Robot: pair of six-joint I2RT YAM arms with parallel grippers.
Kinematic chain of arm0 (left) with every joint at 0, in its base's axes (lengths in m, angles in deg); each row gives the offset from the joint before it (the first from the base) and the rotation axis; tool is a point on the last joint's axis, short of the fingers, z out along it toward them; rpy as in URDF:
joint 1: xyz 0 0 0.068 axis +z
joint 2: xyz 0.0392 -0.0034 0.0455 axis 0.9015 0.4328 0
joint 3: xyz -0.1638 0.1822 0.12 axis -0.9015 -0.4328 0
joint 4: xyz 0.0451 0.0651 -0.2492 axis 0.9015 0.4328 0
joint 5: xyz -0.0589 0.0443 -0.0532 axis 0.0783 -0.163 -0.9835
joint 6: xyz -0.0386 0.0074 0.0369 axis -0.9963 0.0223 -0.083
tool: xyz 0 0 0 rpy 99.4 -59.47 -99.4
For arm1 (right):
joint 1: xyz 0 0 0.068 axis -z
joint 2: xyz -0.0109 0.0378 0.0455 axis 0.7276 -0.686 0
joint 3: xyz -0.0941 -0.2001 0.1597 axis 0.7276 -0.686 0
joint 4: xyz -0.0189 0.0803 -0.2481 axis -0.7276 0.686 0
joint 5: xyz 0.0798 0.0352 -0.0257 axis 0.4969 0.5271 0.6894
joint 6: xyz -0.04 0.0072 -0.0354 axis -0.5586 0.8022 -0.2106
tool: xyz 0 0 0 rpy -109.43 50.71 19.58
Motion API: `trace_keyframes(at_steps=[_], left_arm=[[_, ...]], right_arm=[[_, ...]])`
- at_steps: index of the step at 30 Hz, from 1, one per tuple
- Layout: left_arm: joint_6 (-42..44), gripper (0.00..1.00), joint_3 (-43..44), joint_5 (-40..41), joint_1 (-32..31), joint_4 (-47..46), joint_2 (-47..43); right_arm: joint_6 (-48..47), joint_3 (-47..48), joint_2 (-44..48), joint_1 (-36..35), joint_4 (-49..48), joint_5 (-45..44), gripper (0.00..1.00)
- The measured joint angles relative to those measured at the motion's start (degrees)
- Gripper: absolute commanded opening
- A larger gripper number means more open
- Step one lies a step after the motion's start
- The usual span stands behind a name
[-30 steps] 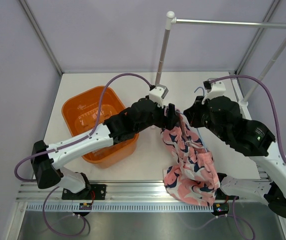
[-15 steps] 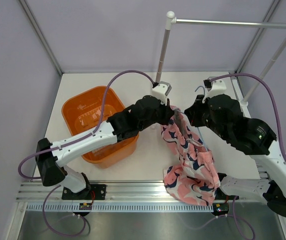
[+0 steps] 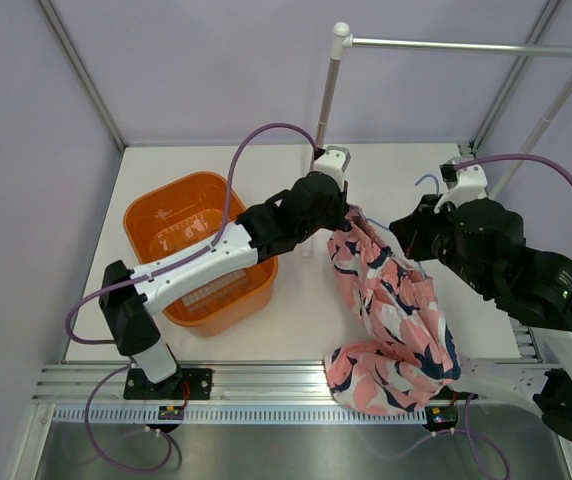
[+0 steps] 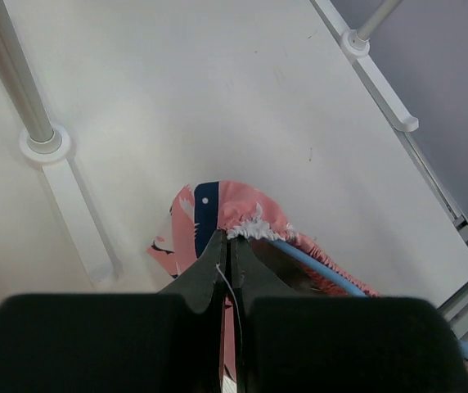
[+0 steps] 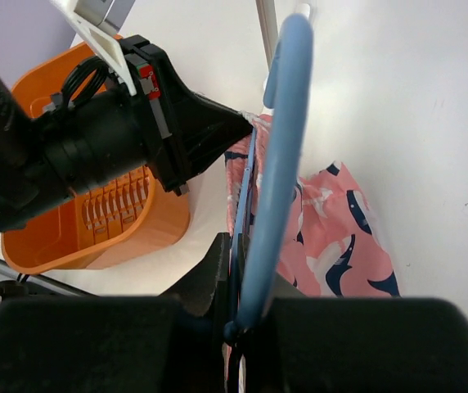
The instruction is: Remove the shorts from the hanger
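The left gripper (image 4: 227, 260) is seen pressed shut, and the frilled waistband edge of the shorts (image 4: 208, 205) is pinched between its two dark fingers (image 4: 204, 277). Just beside that pinch, to its right, a thin blue arm of the hanger (image 5: 281, 123) is seen emerging from under the fabric and slanting away.

The right gripper (image 5: 238, 295) is closed on the hanger. The wire is clamped low between the jaws, and the curved hook is seen rising from them towards the far edge of the bench (image 3: 266, 165). In the right wrist view, one straight arm of the hanger is seen running from this grip to the tip of the left gripper, with the waistband gathered along it.

From above, the two grippers are seen facing each other right of the bench's centre, with the top of the shorts stretched between them. From there the pink, navy and white fabric is draped towards the near edge. Its lower end is bunched at that edge, near the right corner and close to the base of the right arm.

An orange basket (image 3: 181, 232) is placed on the left half of the bench, under the left forearm. A silver clothes rail (image 3: 466, 45) is set across the far right corner, and one of its posts is planted just beyond the left gripper.
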Motion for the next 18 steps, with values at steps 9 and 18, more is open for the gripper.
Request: trace_keyframes(at_steps=[9,18], left_arm=[[1.0,0.00,0.3,-3.0,0.5,0.3,3.1],[2.4,0.00,-4.0,-8.4,0.3,-0.2,2.6]], right_arm=[[-0.4,0.5,2.0,0.0,1.3,-0.8,0.00],[-0.9,0.5,2.0,0.0,0.1,-1.9,0.00]])
